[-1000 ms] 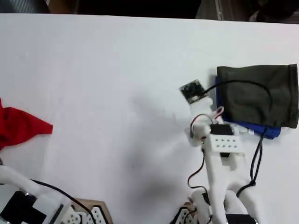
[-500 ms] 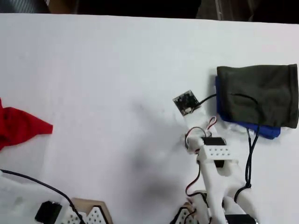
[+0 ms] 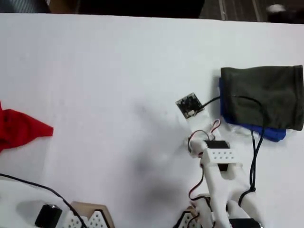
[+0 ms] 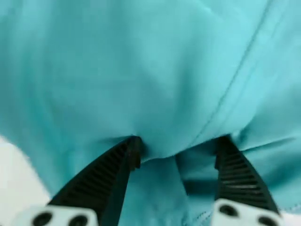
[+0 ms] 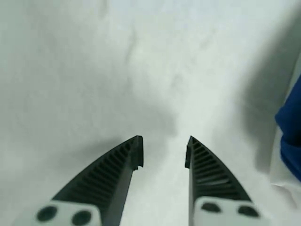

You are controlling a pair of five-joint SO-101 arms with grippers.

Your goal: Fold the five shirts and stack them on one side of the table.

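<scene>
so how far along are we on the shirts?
Done: a dark green shirt lies folded on a blue shirt at the right side of the table. In hand: the left gripper, open, is down on a teal shirt; the right gripper is open over bare table. Left: the red shirt, crumpled at the left edge, plus the teal one.

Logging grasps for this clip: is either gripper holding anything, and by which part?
Nothing is clamped. Right gripper: open over bare table. Left gripper: open, a fold of the teal shirt between its jaws.
</scene>
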